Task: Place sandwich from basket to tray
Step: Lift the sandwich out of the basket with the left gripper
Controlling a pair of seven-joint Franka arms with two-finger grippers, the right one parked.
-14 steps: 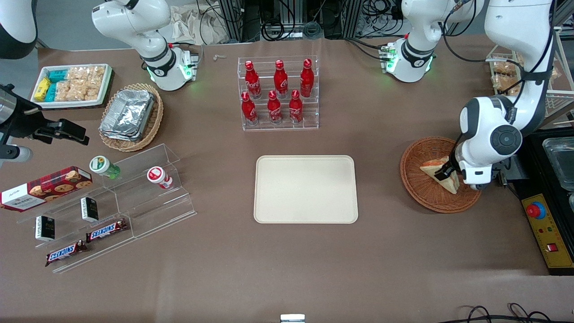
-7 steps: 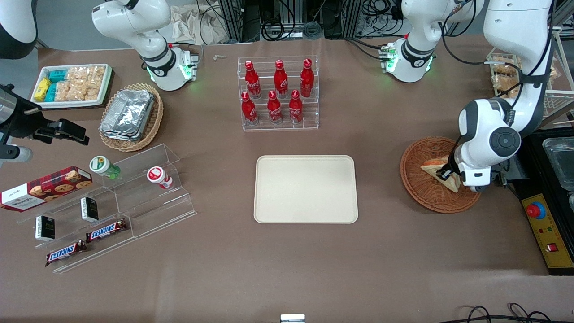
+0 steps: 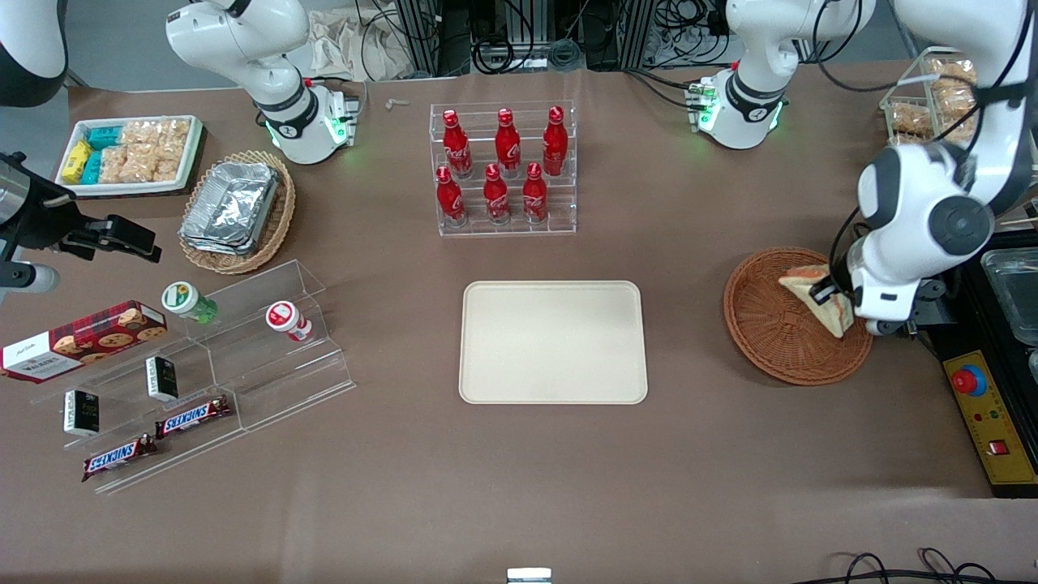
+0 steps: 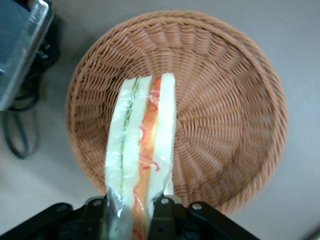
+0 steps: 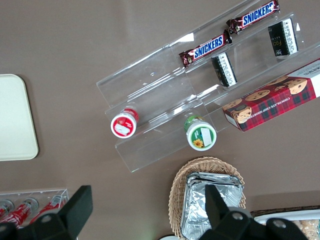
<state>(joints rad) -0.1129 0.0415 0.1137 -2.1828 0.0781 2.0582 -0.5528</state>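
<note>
Counter [image 3: 697,454]: brown surface.
Tray [image 3: 553,341]: flat on counter, centre.
Basket [image 3: 782,328]: on counter, toward working arm's end.
Gripper [image 3: 829,294]: above basket, holding sandwich [image 3: 811,290].
Bottle rack [image 3: 503,169]: farther from camera than tray.
Foil-tray basket [image 3: 239,212], clear steps [image 3: 243,357]: toward parked arm's end.

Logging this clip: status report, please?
Tool shut on sandwich, lifted above basket. Tray bare, not yet reached. Nothing on the table between basket and tray.
</note>
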